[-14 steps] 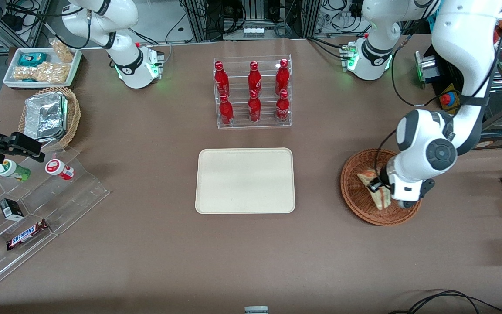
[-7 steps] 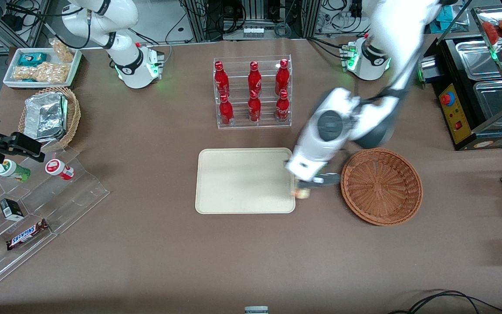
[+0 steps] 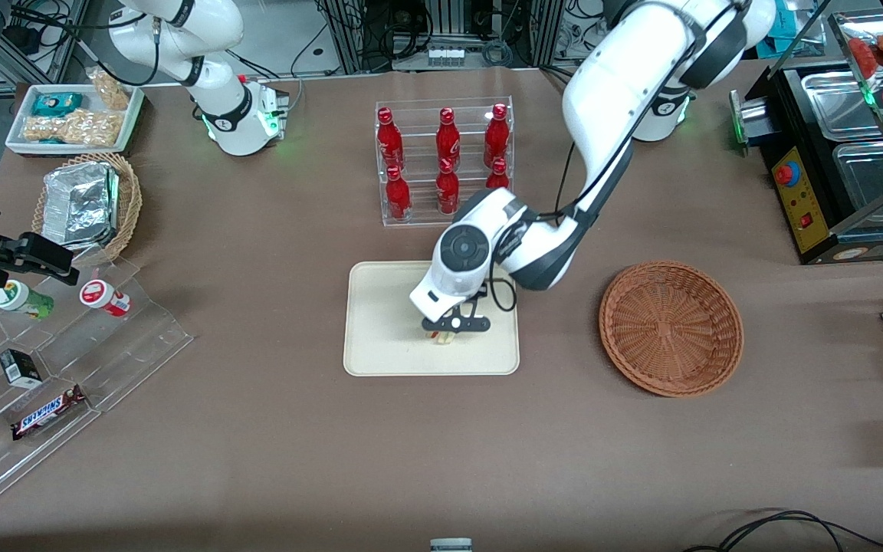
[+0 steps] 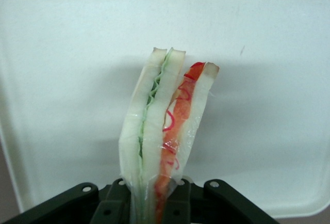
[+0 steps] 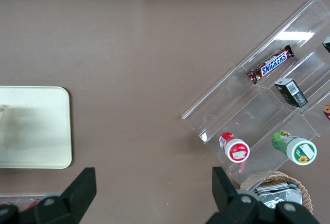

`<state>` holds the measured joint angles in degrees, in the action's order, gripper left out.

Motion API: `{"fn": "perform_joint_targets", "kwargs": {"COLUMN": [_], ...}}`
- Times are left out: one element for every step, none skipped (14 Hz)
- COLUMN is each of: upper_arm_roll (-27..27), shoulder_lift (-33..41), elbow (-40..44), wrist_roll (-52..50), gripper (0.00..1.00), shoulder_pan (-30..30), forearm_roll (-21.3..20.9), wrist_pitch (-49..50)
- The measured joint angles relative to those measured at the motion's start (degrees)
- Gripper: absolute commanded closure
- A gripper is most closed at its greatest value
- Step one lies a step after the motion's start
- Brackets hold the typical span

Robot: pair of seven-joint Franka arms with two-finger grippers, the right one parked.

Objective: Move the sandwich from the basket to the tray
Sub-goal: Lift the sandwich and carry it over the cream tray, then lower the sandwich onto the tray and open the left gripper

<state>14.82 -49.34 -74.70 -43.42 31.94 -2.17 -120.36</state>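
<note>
Evidently the jaws are pinching the sandwich (image 4: pixel 165 141) by its narrow end, so the gripper (image 3: pixel 451 327) carries the wedge wide end first, hanging above the tray (image 3: pixel 380 307). It is not yet set down, I judge; lowering comes next. The basket (image 3: pixel 671 328), toward the working arm's end, has nothing in it.

We see black gripper (image 3: pixel 453 328); sandwich (image 4: pixel 165 136) white, green, red-orange layers; cream tray (image 3: pixel 380 307); reddish-brown woven basket (image 3: pixel 671 328); red bottles (image 3: pixel 445 161).
</note>
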Motion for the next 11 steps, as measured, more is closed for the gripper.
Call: {"fn": "perform_joint_targets", "kwargs": {"upper_arm_roll": [-0.07,-0.19,-0.27,-0.28,-0.33,-0.45,-0.56,-0.67,-0.80,-0.99,-1.23], "shoulder_lift": [-2.00,-3.66,-4.81,-5.42,-5.62,-5.63,-5.63,-5.64,-5.63,-5.63,-5.63], "elbow": [2.25,4.46,6.31,7.70,8.65,9.36,9.89,10.27,10.53,10.69,10.77], "wrist_roll": [-1.48,-4.14,-7.12,-10.30,-13.10,-14.96,-16.04,-16.62,-17.01,-17.24,-17.38], "gripper": [0.90,0.88,0.86,0.78,0.64,0.36,0.02,0.00,0.00,0.00,0.00], "shoulder_pan": [0.16,0.45,0.81,1.16,1.45,1.68,1.81,1.84,1.84,1.85,1.86], "forearm_roll": [0.00,-0.26,-1.11,-2.01,-2.60,-3.09,-3.42,-3.47,-3.49,-3.50,-3.50], "wrist_pitch": [0.00,0.01,0.02,0.07,0.20,0.35,0.39,0.40,0.40,0.40,0.40]}}
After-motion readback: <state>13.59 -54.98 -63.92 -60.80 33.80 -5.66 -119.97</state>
